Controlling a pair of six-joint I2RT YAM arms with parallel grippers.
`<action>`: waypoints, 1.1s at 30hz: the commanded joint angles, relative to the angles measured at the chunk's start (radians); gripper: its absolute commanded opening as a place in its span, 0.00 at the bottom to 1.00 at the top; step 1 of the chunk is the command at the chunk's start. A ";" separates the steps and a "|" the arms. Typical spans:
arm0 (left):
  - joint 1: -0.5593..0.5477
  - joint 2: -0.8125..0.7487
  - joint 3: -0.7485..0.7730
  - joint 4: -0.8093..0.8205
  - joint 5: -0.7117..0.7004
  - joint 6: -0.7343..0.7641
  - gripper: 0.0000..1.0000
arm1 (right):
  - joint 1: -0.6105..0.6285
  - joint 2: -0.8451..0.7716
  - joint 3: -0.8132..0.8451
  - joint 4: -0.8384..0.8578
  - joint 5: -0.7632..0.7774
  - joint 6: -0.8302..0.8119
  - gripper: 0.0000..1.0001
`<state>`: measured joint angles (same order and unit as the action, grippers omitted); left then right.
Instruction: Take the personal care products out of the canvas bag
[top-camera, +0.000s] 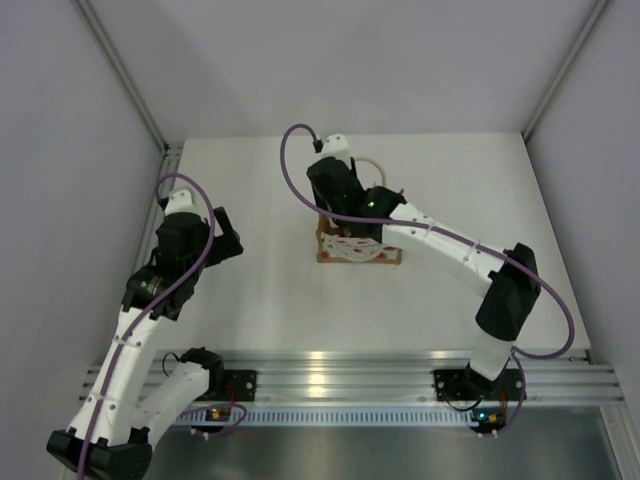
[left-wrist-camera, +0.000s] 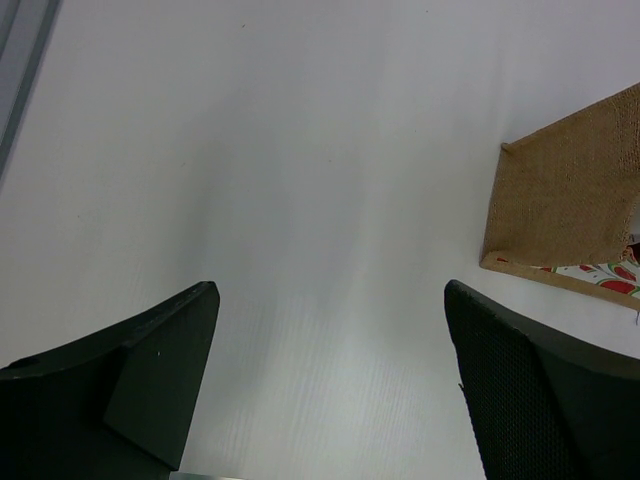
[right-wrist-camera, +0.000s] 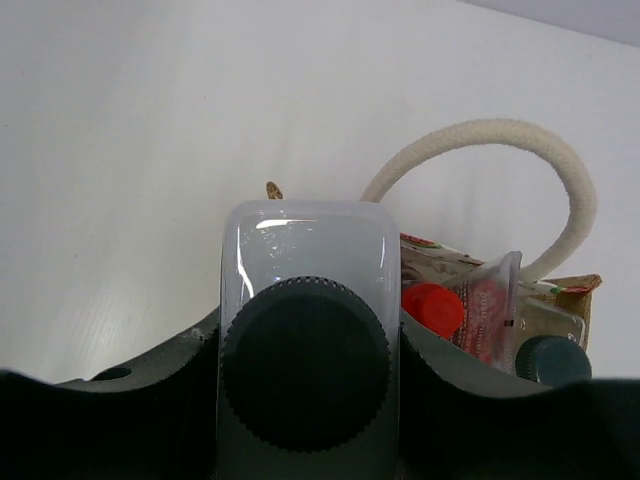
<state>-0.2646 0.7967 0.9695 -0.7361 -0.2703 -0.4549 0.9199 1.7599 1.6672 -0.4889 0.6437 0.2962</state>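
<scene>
Spanning every view, the white table (top-camera: 260, 310) carries the whole set-up.

Canvas bag (top-camera: 358, 252): stands upright mid-table, directly under the right gripper (right-wrist-camera: 308, 400). From the left wrist its tan side wall (left-wrist-camera: 565, 190) lies ahead and to the right of the open jaws, well apart from them. Cream rope handle (right-wrist-camera: 500, 128) arches up just beyond the right jaws.

Left gripper (left-wrist-camera: 328, 295): jaws spread wide, nothing between them, only bare table below.

Right gripper: jaws clenched on the white bottle (right-wrist-camera: 305, 245), dark fingers (right-wrist-camera: 130, 410) pressing both its sides. Its dark grey cap (right-wrist-camera: 305, 365) faces the wrist camera. Whether the bottle's base is inside the bag or above it cannot be told.

Beyond the right jaws and to their right, standing in the bag mouth: flat pouch (right-wrist-camera: 490, 305) upright, then the red nozzle-topped bottle (right-wrist-camera: 432, 308) just beside the held bottle, and the grey-capped pale bottle (right-wrist-camera: 550, 358) farthest right.
</scene>
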 joint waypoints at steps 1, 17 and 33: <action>-0.001 0.002 -0.008 0.012 -0.006 -0.004 0.98 | 0.036 -0.123 0.144 0.062 0.077 -0.077 0.00; -0.002 -0.002 -0.008 0.012 -0.023 -0.004 0.98 | 0.089 -0.137 0.243 0.078 -0.169 -0.106 0.00; -0.001 -0.050 -0.009 0.007 -0.087 -0.013 0.98 | 0.123 0.016 0.081 0.329 -0.253 -0.071 0.00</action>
<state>-0.2646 0.7689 0.9619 -0.7357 -0.3252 -0.4557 1.0203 1.7618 1.7264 -0.3931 0.3981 0.2123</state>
